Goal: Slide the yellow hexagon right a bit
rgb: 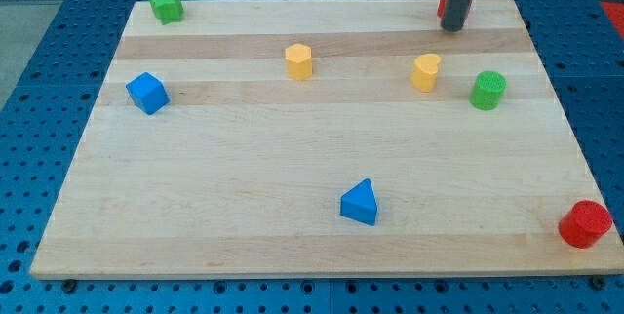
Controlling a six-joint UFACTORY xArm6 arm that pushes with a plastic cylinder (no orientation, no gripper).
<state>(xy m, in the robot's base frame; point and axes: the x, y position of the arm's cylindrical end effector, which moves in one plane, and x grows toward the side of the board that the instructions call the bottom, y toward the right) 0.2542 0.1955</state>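
Observation:
The yellow hexagon (298,61) stands on the wooden board (292,158), left of centre in the upper part. A second yellow block, heart-like in shape (425,71), stands to its right. My tip (452,28) is at the view's top right, far right of the hexagon and just above the second yellow block. It stands right in front of a red block (442,6) that the rod mostly hides.
A green star (167,6) sits at the top left corner. A blue cube (147,93) is at the left. A green cylinder (487,91) is at the right. A blue triangle (360,203) is at bottom centre. A red cylinder (585,223) is at the bottom right corner.

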